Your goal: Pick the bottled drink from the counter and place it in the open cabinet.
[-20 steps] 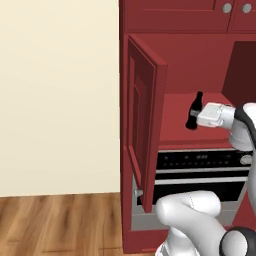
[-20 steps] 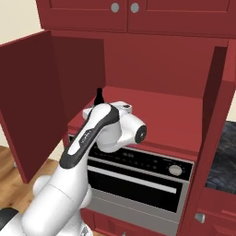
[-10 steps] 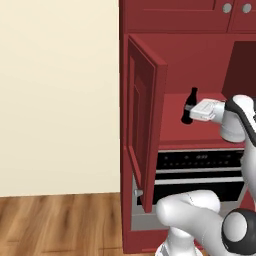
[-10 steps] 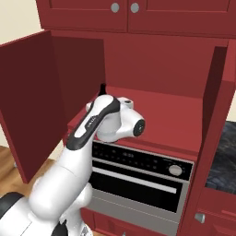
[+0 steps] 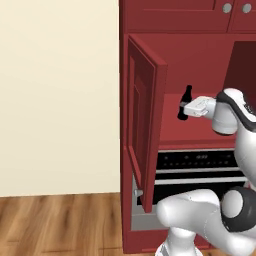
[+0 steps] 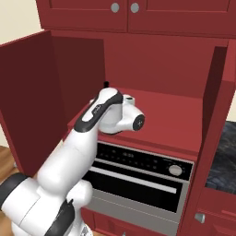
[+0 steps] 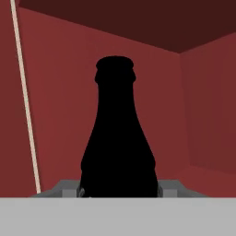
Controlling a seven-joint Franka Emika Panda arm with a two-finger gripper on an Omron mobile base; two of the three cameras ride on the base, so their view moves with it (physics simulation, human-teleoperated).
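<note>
One black bottled drink [image 5: 185,102] upright, clamped in the end effector [image 5: 188,108], held above the red shelf [image 6: 161,110] inside the open cabinet [image 5: 146,125], oven [image 6: 138,177] below.

Left base view looks from seven o'clock, right base view from five, both sharing the open cabinet [image 5: 200,125]; hand view sits close inside, facing its left side wall.

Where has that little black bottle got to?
The bottled drink is upright in the gripper, held at the left front of the open cabinet, above its red shelf and the oven below.
</note>
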